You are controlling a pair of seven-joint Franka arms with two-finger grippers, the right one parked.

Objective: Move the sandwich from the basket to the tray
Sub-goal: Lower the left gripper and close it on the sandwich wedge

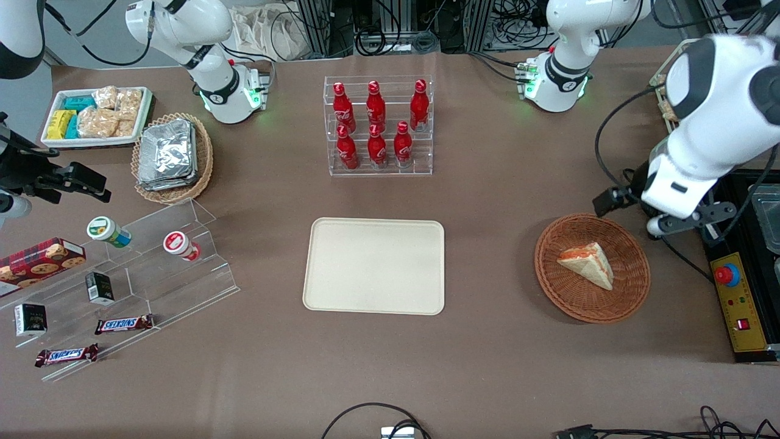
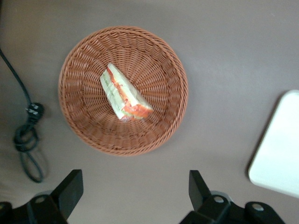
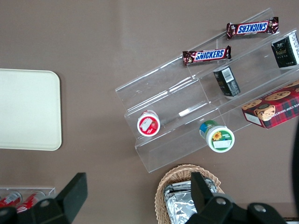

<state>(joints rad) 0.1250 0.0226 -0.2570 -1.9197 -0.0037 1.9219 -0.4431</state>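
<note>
- Sandwich [image 2: 124,94] lies in the wicker basket [image 2: 74,93] (filling edge showing).
- Hand [image 2: 135,193] hovers above the counter [image 1: 487,201] beside the basket, fingers spread, holding nothing.
- Tray [image 1: 375,266] sits bare, well apart.

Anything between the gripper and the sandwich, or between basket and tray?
Nothing visible. The gripper hovers open above the table beside the basket; the sandwich lies uncovered in it. Only bare table separates the basket from the tray.

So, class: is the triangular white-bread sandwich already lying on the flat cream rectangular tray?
No: the triangular white-bread sandwich lies in the round reddish-brown wicker basket, the cream rectangular tray is bare, and the open end effector hovers above.
</note>
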